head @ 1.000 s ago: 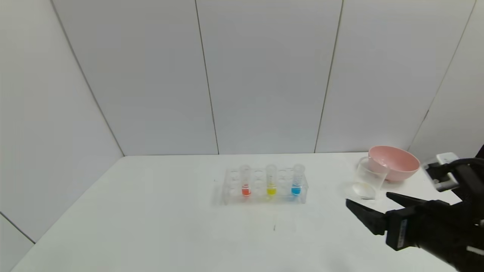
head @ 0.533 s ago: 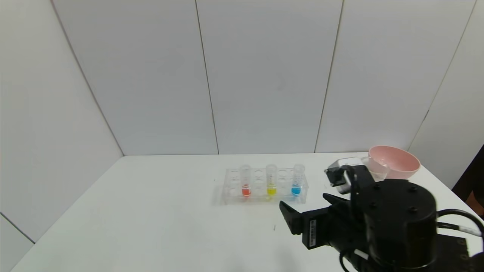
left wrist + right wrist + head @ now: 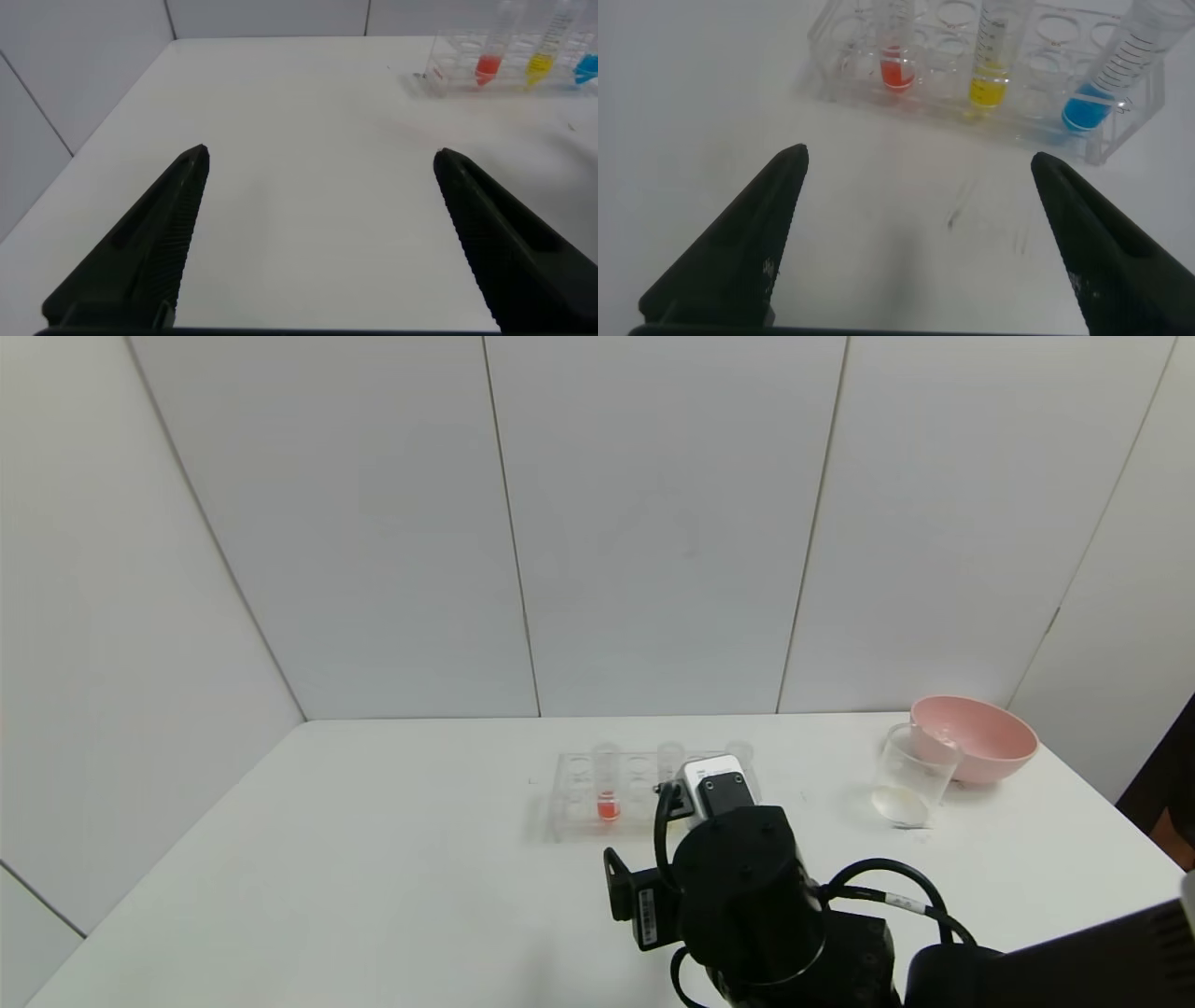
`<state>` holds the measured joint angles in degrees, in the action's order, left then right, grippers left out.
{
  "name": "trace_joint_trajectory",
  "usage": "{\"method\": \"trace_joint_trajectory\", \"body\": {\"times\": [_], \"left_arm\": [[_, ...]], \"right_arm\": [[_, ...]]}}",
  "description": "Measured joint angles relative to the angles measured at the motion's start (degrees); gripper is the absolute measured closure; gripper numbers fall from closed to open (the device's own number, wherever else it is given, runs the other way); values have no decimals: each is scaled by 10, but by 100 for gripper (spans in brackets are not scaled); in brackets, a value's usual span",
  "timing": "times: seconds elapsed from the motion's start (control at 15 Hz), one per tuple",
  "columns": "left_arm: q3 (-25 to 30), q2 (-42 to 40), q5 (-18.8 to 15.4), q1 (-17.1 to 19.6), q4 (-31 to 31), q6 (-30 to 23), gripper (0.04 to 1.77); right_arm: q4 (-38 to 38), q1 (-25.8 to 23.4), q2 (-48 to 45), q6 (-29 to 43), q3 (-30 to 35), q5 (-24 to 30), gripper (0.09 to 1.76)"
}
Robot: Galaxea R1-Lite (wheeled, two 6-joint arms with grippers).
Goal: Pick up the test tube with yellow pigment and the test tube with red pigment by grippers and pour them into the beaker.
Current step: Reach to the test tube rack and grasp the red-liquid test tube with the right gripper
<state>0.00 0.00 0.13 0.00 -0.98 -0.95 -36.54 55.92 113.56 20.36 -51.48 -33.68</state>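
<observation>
The test tube with yellow pigment (image 3: 991,58) stood upright in the middle of a clear plastic rack (image 3: 1120,131), a small clear tube with dark graduation marks and yellow liquid pooled in its rounded bottom. The test tube with red pigment (image 3: 896,51) stood in the same rack, two holes along, red-orange liquid at its base; its marks were too faint to read. On the yellow tube's other side a blue tube (image 3: 1120,65) leaned slightly in its hole.

The right gripper (image 3: 920,233) hung above the white table (image 3: 373,859) just in front of the rack, its black fingers spread wide and touching nothing. From the head camera the right arm covered the yellow and blue tubes.

The beaker (image 3: 910,775) stood well off to the right, touching or just beside a pink bowl (image 3: 976,737), apparently with a little pale liquid in its bottom.

The left gripper (image 3: 318,233) hovered over bare table, well away from the rack, fingers wide apart.
</observation>
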Motion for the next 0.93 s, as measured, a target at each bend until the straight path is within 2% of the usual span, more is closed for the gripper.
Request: {"method": "trace_joint_trajectory", "body": {"times": [0.47, 0.93], "left_arm": [[0, 0, 0, 0, 0, 0, 9], [0, 0, 0, 0, 0, 0, 9]], "right_arm": [[7, 9, 98, -24, -103, 0, 14], [77, -2, 182, -31, -259, -29, 14]]}}
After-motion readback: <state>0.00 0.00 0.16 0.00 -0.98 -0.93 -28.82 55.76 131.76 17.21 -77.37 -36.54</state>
